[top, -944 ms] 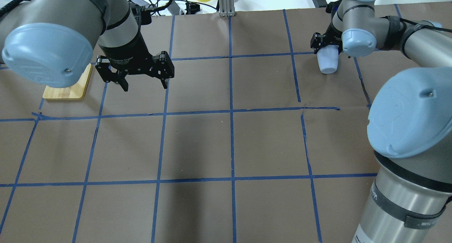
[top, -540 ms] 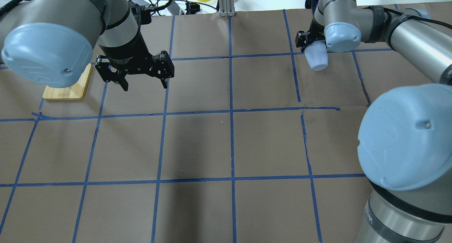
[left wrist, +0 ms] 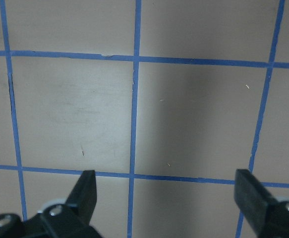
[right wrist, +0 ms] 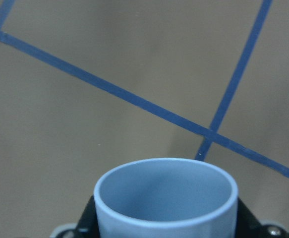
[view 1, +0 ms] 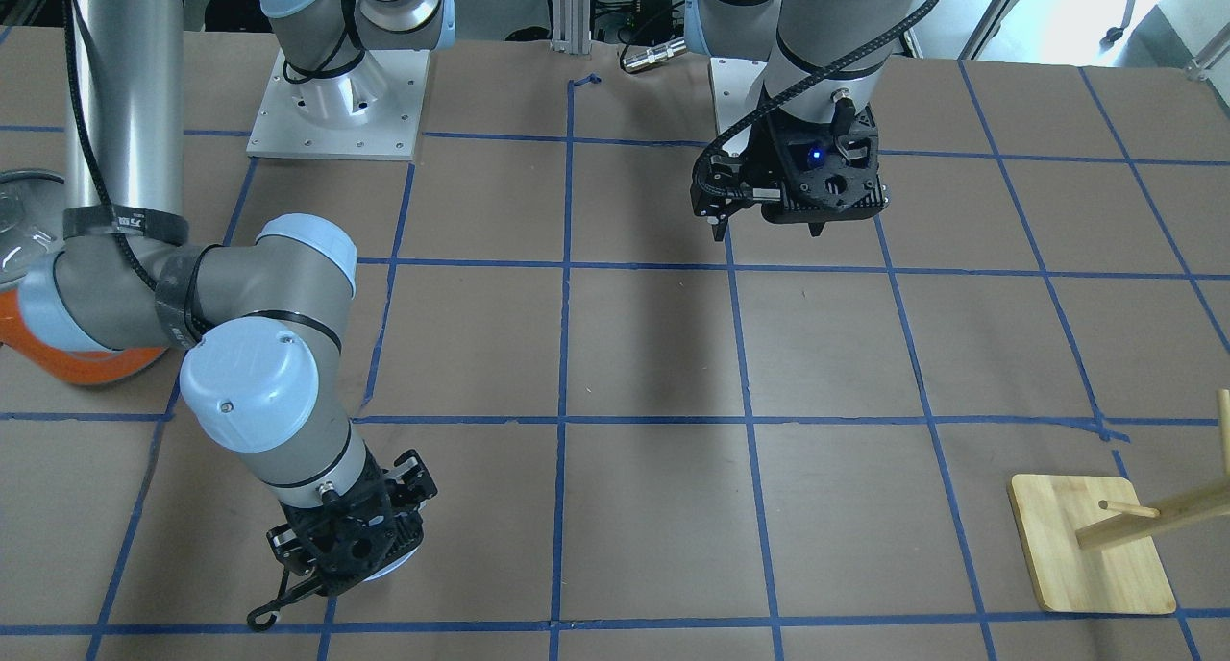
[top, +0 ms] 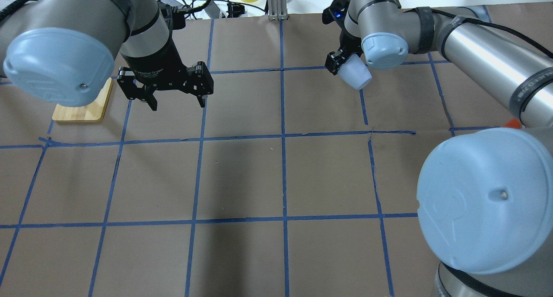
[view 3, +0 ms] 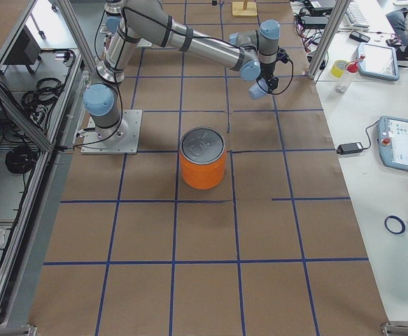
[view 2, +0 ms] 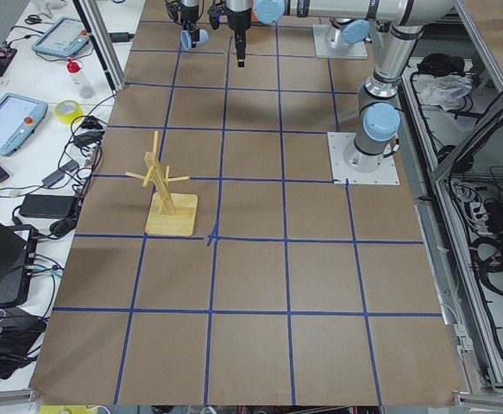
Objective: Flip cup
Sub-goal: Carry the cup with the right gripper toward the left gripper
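While right end effector clamps cup | left end effector spread | orange can, rack well apart

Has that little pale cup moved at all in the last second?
Yes. Held in the right pincer, the cup went leftward, from right of the vertical blue tape line to over it.

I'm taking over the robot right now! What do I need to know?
Left gripper: open and empty, hovering over the table.
Right gripper: shut on the cup, which is held tilted near the table's far edge with its open end toward the wrist.
Done: the cup is grasped.
Left: probably finish turning it, set it down and let go.
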You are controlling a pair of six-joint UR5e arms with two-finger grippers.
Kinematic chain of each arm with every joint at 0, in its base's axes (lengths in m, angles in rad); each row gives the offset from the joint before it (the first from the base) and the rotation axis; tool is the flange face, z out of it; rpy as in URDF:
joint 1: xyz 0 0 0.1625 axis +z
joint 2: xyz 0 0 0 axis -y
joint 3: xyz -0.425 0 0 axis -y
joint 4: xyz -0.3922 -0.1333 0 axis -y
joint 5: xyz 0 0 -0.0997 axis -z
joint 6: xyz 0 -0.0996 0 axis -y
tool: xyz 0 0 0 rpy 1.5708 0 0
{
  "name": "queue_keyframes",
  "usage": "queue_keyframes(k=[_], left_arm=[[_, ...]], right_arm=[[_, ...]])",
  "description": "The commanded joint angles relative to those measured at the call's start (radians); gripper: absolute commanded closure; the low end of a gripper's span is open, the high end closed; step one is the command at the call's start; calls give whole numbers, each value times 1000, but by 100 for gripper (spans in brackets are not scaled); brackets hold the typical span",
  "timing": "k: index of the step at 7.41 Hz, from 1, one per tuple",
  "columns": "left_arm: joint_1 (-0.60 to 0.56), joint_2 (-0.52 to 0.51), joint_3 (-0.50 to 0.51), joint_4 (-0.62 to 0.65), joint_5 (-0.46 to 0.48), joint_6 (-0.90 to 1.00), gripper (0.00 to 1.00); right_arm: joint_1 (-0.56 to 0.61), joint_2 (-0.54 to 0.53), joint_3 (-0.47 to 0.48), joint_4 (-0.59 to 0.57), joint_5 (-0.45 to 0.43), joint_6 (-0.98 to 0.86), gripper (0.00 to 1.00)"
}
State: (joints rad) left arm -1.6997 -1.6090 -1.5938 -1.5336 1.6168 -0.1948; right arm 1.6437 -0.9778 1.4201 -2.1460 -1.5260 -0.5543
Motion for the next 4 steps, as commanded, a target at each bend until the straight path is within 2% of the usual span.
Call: queue_keyframes(k=[1, 2, 4], left_arm=[[0, -5, 0, 3, 0, -2, 0], [-1, -5, 0, 3, 0, -6, 0], [-2, -3, -2, 3, 0, -5, 0]], right_arm=[[45, -53, 93, 23, -5, -214, 100], [53, -82, 143, 3, -2, -317, 100], [88, -114, 198, -12, 3, -323, 100]])
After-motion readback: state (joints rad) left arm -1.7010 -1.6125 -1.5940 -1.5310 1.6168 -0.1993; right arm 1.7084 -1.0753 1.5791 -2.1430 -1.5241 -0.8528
